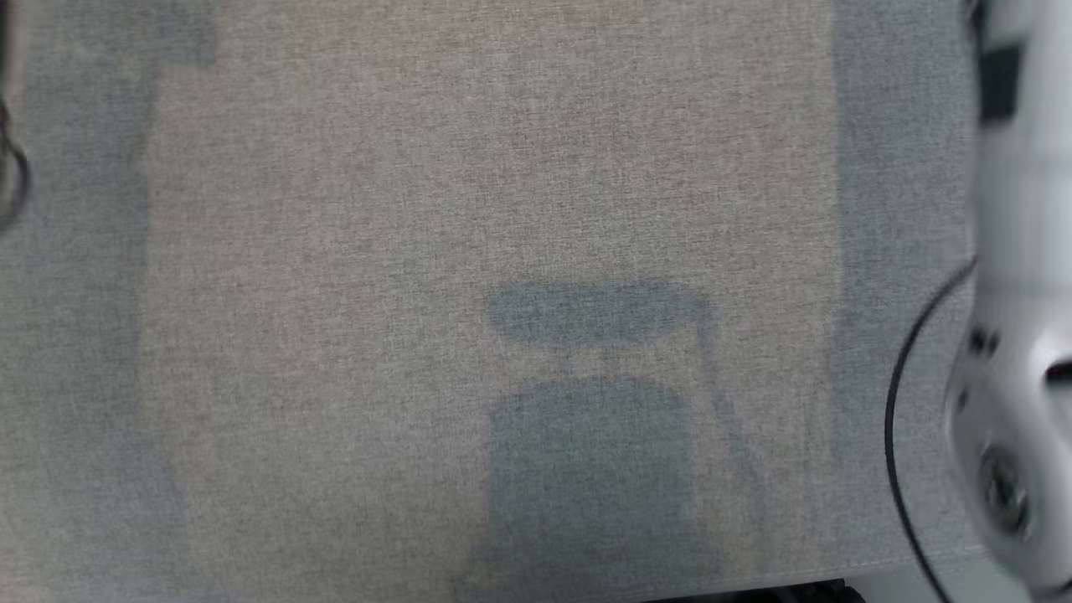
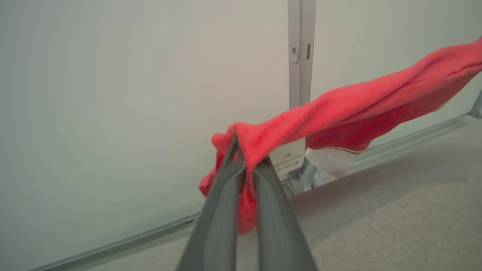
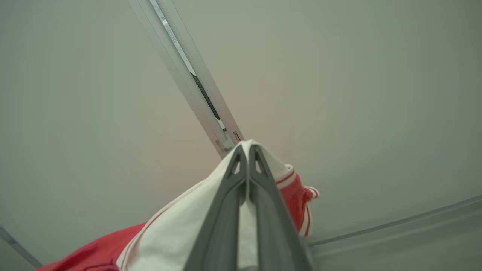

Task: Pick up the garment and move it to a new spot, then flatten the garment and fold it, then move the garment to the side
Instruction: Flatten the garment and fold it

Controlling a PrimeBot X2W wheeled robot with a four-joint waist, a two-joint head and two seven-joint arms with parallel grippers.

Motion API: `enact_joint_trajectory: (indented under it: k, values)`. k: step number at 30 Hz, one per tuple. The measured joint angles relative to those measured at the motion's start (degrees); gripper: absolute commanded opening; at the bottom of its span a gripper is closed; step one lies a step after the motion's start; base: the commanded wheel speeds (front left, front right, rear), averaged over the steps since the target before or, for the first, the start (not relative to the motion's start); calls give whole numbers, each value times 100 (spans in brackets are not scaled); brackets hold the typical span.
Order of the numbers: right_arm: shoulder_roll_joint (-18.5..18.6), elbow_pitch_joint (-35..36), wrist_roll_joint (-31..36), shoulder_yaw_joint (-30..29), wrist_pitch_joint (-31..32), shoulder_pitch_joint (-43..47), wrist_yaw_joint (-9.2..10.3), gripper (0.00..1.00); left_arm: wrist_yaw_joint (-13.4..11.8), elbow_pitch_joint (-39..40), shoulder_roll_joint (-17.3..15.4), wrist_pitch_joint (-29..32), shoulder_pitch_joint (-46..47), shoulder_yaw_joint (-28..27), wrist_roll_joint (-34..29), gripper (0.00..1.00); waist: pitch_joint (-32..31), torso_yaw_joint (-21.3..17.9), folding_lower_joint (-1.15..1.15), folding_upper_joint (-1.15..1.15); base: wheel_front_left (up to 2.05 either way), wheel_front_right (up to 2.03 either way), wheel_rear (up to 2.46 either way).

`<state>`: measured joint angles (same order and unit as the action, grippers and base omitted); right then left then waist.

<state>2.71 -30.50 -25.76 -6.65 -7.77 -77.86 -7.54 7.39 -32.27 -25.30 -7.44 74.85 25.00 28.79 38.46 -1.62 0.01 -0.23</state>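
Two grippers hold a red garment (image 2: 357,105) aloft between them, above a table (image 1: 335,251) covered in grey-beige cloth. The left gripper (image 2: 249,154) is clenched on a bunched red edge, close beside a pale sewn-in label (image 2: 288,156). From there the fabric runs as a sagging band toward the upper right of the left wrist view, its long axis strung from one arm toward the other. The right gripper (image 3: 247,148) is pinched tight on a white, red-striped part of the same garment (image 3: 177,229), which drapes down around its fingers. A pale wall (image 2: 113,94) with a metal upright stands behind.

From the head camera, the table lies directly below, crossed by soft shadows, with the robot's pale right forearm (image 1: 1017,251) and a thin black cable (image 1: 896,419) at the right edge.

The garment appears to be in carry, with the move to a new spot under way and flattening not yet begun. Neither arm is nearer, since each grips one end. Setting it down will likely call for lowering both ends together, keeping the band taut along its length, so the cloth lands spread rather than heaped.
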Motion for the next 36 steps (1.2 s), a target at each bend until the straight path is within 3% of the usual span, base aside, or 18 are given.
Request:
enact_joint_trajectory:
  k: [7, 13, 18, 28, 32, 36]
  values:
    - [91, 855, -732, 548, -38, 3083, 4, 0, 4, 23, -420, -482, -2100, 872, 689, 0, -224, -91, -1, 0, 0, 0, 0]
    - [171, 1830, -1263, 525, 20, 5032, -2, 0, -77, 505, -604, -584, -3456, 1033, 967, 0, -640, -92, -1, 0, 0, 0, 0]
    - [159, 2429, -1538, 514, 270, 6299, -1, 0, -538, 1125, -706, -577, -4618, 1131, 1063, 0, -1054, -96, -1, 0, 0, 0, 0]
    - [158, 3251, -2015, 75, 802, 8378, 0, 0, -1767, 2987, -803, -367, -7131, 1356, 1450, 0, -1846, -188, -2, 0, 0, 0, 0]
    - [156, 3618, -2124, -69, 1001, 8690, 0, 0, -2089, 3710, -939, -168, -7643, 1352, 1611, 0, -1991, -197, -2, 0, 0, 0, 0]
    - [146, 3718, -2070, -94, 1176, 8528, 2, 0, -2153, 4207, -1110, 335, -7697, 1429, 1769, 0, -2030, -190, -2, 0, 0, 0, 0]
